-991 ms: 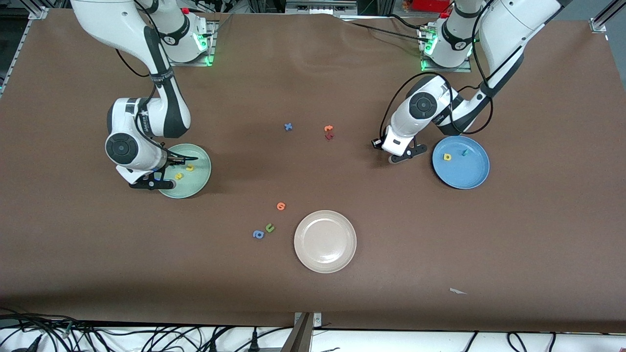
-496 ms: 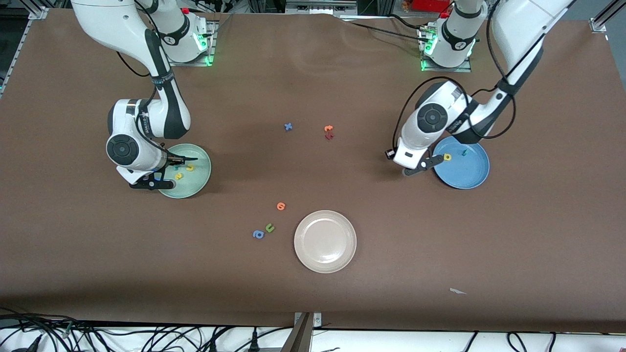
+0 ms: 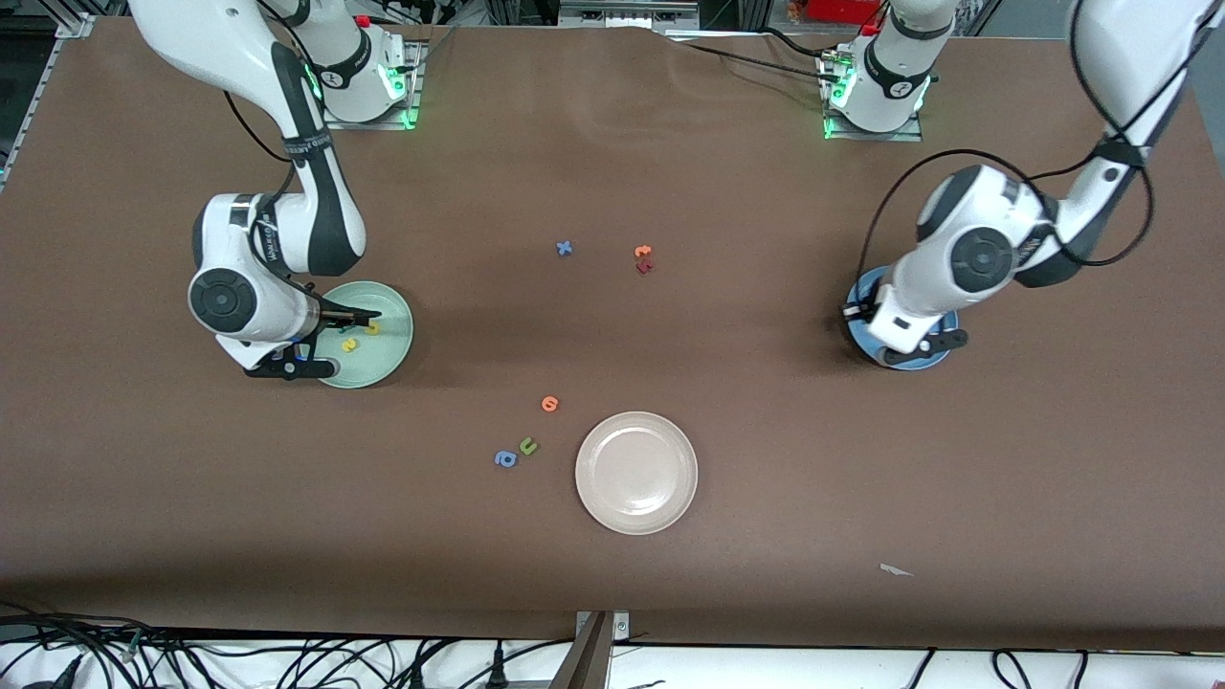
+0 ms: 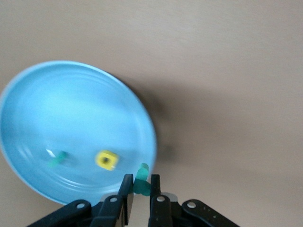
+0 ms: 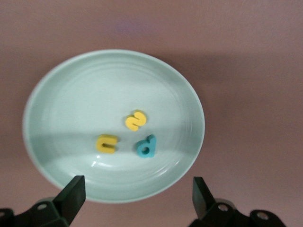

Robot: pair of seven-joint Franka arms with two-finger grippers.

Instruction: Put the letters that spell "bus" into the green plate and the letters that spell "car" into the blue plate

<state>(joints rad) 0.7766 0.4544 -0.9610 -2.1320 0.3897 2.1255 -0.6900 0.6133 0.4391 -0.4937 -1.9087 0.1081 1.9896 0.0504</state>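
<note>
The blue plate (image 4: 71, 109) holds a yellow a (image 4: 106, 160) and a small teal r (image 4: 57, 158). My left gripper (image 4: 140, 182) hangs over that plate's rim, shut on a teal c (image 4: 142, 176). In the front view the left gripper (image 3: 924, 346) covers most of the blue plate (image 3: 864, 289). The green plate (image 5: 57, 94) holds a yellow s (image 5: 136, 120), a yellow u (image 5: 108, 143) and a teal d (image 5: 146, 147). My right gripper (image 5: 137, 189) is open over that plate's edge, holding nothing. It stands over the green plate (image 3: 392, 330) in the front view as the right gripper (image 3: 330, 340).
A cream-white plate (image 3: 636, 472) sits near the front camera at mid-table. Beside it lie an orange letter (image 3: 549, 404), an olive u (image 3: 527, 446) and a blue a (image 3: 505, 459). Farther off lie a blue x (image 3: 565, 249), an orange letter (image 3: 643, 252) and a dark red one (image 3: 644, 267).
The left gripper has swung from beside the blue plate to over it, still holding its teal letter. The right gripper has opened wide over the green plate.
</note>
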